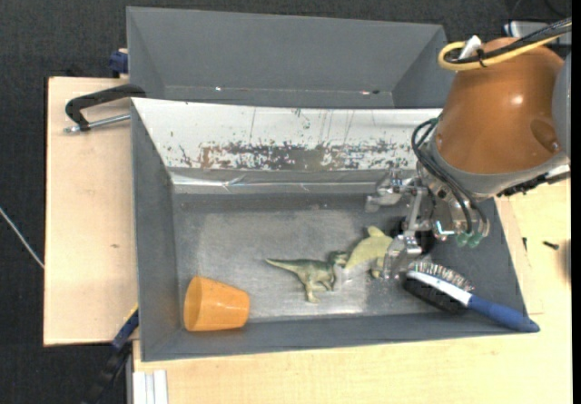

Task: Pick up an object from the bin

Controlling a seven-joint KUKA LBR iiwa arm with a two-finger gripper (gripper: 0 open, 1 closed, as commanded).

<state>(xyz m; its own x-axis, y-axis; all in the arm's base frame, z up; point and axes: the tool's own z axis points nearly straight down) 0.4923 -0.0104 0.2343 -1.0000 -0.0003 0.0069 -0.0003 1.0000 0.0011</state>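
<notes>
Low at the right front of the bin (236, 234) with the gripper (398, 257), open or closed impossible to tell, just beside a pale yellow-green toy dinosaur (367, 252). Reaching steeply down from the right beneath an orange cover (499, 112). Just left, a darker green dinosaur (309, 271).

My orange wrist cover (499, 112) runs off the right edge, while my gripper (398, 259) covers the right side of the pale green dinosaur (365, 253).

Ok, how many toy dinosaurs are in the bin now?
2. A dark green dinosaur stands mid-floor; a paler yellow-green dinosaur lies just right of it, beside the gripper. The arm may hide more.
</notes>
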